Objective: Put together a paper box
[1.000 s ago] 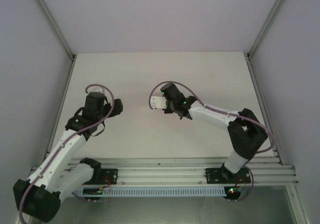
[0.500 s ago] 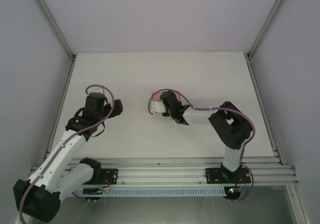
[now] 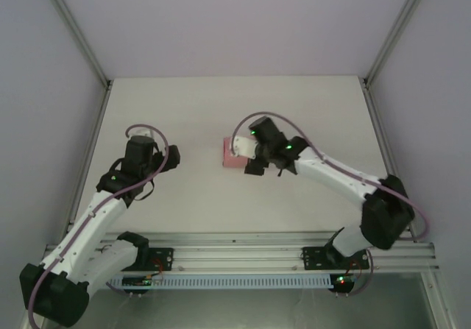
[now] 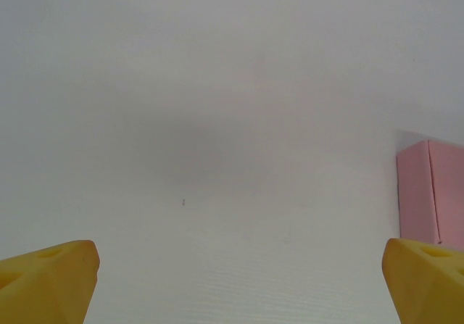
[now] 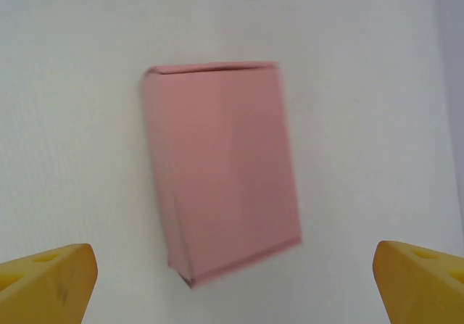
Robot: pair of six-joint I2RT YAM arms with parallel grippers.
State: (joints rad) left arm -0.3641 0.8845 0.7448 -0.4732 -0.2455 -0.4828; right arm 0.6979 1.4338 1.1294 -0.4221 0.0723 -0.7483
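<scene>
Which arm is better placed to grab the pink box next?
Right. The right gripper, open, hovers by the pink box, framing it; the left gripper stands off to the side, box at its view's edge.

The top camera looks down from behind; both wrist cameras, close over the table (image 4: 217, 85), share the paper box (image 5: 221, 164).

White table (image 3: 309, 108); plain pale walls (image 3: 235, 20); aluminium frame posts (image 3: 73, 31); even, soft light.
</scene>
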